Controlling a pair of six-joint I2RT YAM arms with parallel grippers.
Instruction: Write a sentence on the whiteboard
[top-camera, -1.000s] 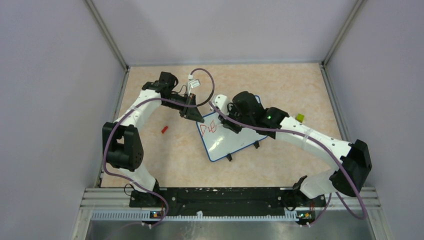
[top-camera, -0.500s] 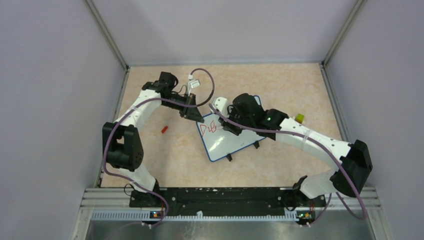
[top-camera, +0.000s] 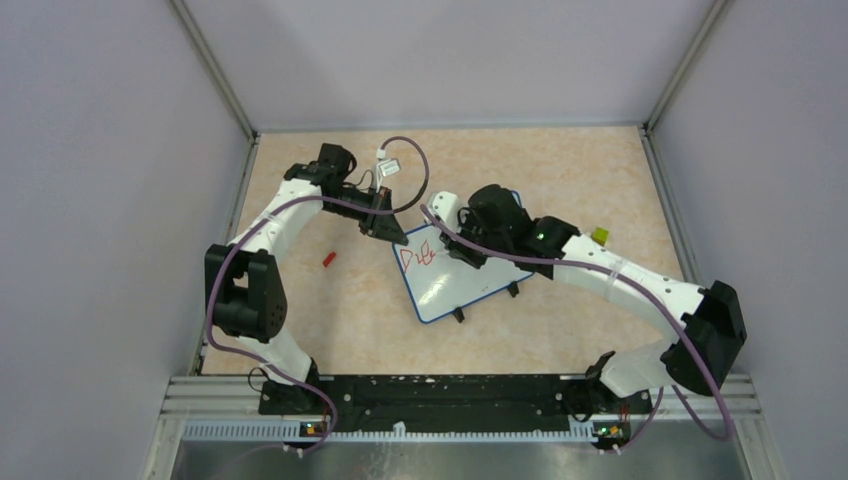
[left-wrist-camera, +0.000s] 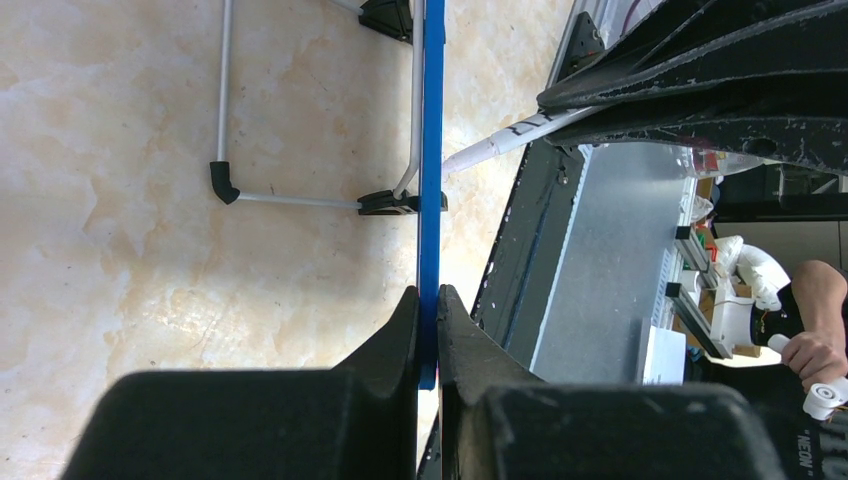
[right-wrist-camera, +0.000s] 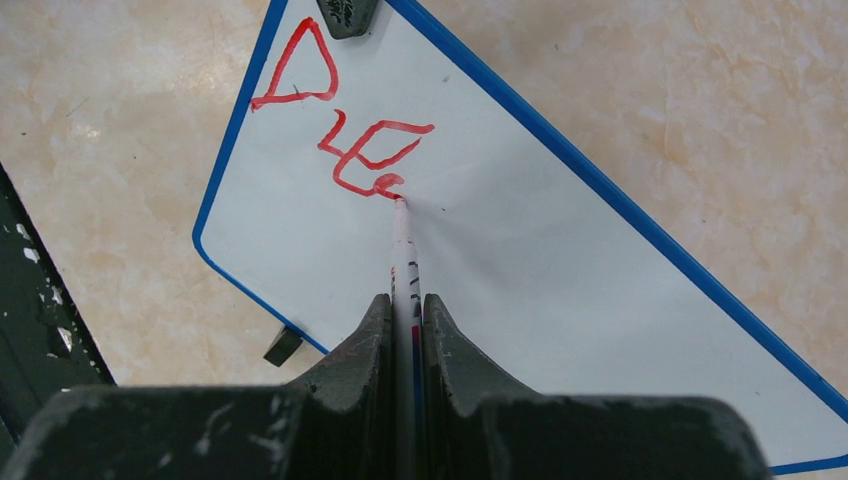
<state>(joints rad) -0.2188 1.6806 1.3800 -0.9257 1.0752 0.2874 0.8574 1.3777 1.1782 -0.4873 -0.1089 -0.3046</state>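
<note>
The whiteboard (top-camera: 462, 288) lies tilted on the table, with a blue rim and black feet. My left gripper (top-camera: 393, 235) is shut on the board's far left corner; in the left wrist view its jaws (left-wrist-camera: 428, 300) pinch the blue rim (left-wrist-camera: 432, 150) edge-on. My right gripper (top-camera: 462, 250) is shut on a white marker (right-wrist-camera: 404, 245), whose tip touches the board (right-wrist-camera: 560, 270). The sentence (right-wrist-camera: 345, 130) reads as a red "D" and two or three further rough red letters, also seen in the top view (top-camera: 415, 256).
A small red cap (top-camera: 328, 259) lies on the table left of the board. A yellow-green block (top-camera: 600, 235) sits behind my right arm. A white tag on the purple cable (top-camera: 390, 165) hangs near my left wrist. Grey walls enclose the table.
The red writing has grown by another stroke or letter after the "D". My right gripper with the marker has shifted slightly. My left arm has stayed put.
</note>
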